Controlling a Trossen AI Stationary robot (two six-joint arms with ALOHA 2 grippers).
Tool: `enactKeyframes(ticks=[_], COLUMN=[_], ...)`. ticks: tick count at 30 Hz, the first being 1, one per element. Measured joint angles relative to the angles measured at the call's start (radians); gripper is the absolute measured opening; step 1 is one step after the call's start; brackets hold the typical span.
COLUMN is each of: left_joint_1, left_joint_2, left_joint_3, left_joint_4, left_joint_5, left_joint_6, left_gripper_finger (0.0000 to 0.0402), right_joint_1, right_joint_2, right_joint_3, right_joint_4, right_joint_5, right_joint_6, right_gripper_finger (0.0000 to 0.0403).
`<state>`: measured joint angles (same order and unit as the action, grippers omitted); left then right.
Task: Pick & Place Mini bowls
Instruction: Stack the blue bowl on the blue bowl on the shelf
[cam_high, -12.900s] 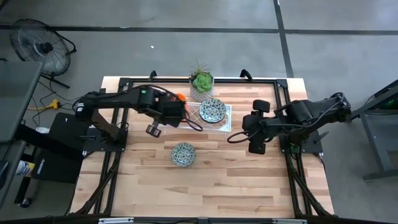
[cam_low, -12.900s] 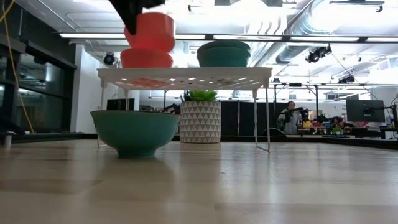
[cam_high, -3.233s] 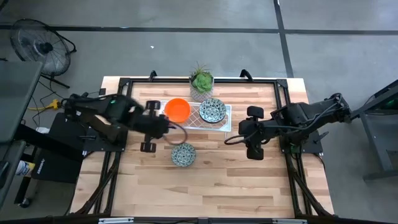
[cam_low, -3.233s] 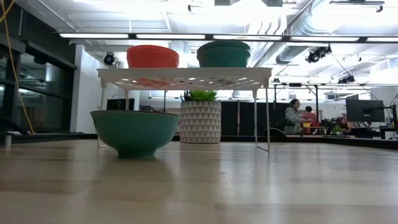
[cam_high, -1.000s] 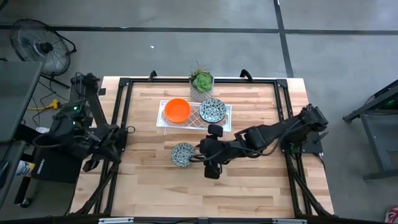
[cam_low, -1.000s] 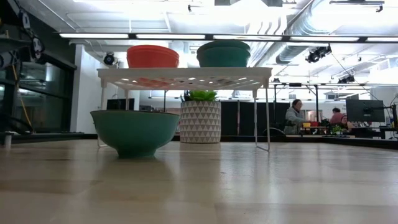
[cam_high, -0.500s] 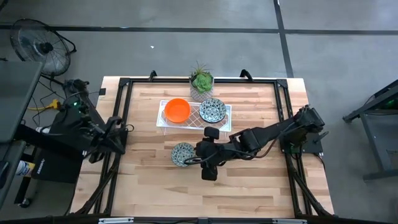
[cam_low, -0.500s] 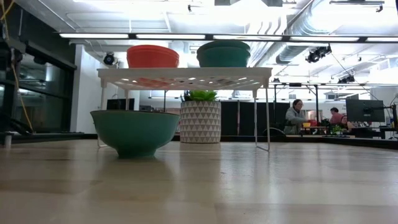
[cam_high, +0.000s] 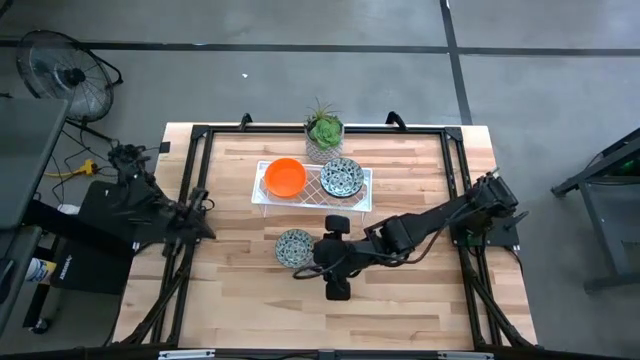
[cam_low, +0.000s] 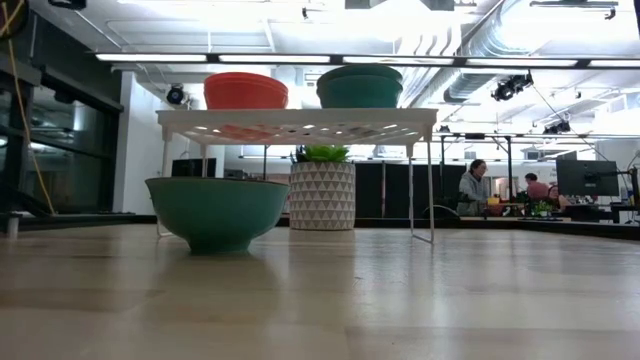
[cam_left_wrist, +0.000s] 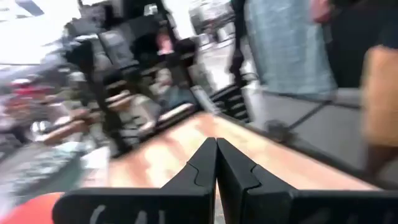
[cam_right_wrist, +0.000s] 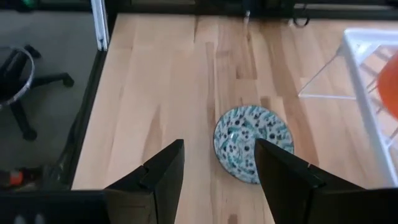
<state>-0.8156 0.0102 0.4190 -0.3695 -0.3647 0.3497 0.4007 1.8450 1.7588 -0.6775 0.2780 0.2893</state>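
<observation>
A speckled mini bowl (cam_high: 294, 246) (cam_right_wrist: 254, 143) rests on its base on the wooden table. In the low view it shows as a teal bowl (cam_low: 217, 211). My right gripper (cam_high: 308, 258) (cam_right_wrist: 219, 168) hovers open just to its right and above, slanting down at it, touching nothing. An orange mini bowl (cam_high: 285, 177) (cam_low: 245, 91) and a second speckled one (cam_high: 342, 178) (cam_low: 360, 87) sit on top of the white wire rack (cam_high: 360, 196). My left gripper (cam_high: 198, 212) (cam_left_wrist: 216, 165) is shut and empty at the table's left edge.
A small potted plant (cam_high: 324, 131) (cam_low: 322, 190) stands behind the rack at the far edge. A black frame (cam_high: 200, 131) runs round the tabletop. Bare wood lies toward the near edge. A person (cam_left_wrist: 286, 43) stands beyond the table, seen in the left wrist view.
My left arm has folded down and drawn back at the table's left edge, its gripper still shut. My right gripper has moved a little toward the table's left and sunk toward the speckled bowl on the table, staying open. The orange mini bowl my left gripper held now sits on the rack; no speckled bowl has moved.
</observation>
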Motion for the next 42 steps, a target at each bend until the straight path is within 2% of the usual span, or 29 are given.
enactKeyframes(ticks=[2, 7, 10, 17, 24, 31, 35, 42], left_joint_1=[-0.001, -0.001, -0.001, -0.002, -0.002, -0.002, -0.002, -0.001], left_joint_2=[-0.005, -0.002, -0.006, -0.005, -0.004, -0.003, -0.004, 0.003], left_joint_3=[-0.024, -0.071, -0.082, -0.143, -0.200, -0.263, -0.314, -0.319], left_joint_4=[0.010, 0.010, 0.011, -0.047, -0.076, -0.038, 0.103, 0.131], left_joint_5=[0.044, 0.050, 0.144, 0.278, 0.296, 0.261, 0.196, 0.061], left_joint_6=[-0.035, -0.041, -0.093, -0.124, -0.127, -0.125, -0.096, -0.014], left_gripper_finger=[0.0000, 0.0000, 0.0000, 0.0000, 0.0000, 0.0000, 0.0000, 0.0000], right_joint_1=[0.000, 0.001, 0.006, 0.002, -0.031, -0.062, -0.081, -0.107], right_joint_2=[0.021, 0.092, 0.114, 0.116, 0.169, 0.223, 0.230, 0.232], right_joint_3=[0.000, 0.000, 0.000, 0.000, 0.000, 0.000, 0.000, 0.000], right_joint_4=[0.002, 0.000, 0.002, -0.007, -0.014, -0.005, -0.003, -0.022], right_joint_5=[-0.020, -0.067, -0.068, 0.016, -0.076, -0.100, -0.108, -0.166], right_joint_6=[-0.003, -0.034, -0.082, -0.227, -0.341, -0.494, -0.522, -0.597], right_gripper_finger=[0.0184, 0.0184, 0.0184, 0.0184, 0.0184, 0.0184, 0.0184, 0.0184])
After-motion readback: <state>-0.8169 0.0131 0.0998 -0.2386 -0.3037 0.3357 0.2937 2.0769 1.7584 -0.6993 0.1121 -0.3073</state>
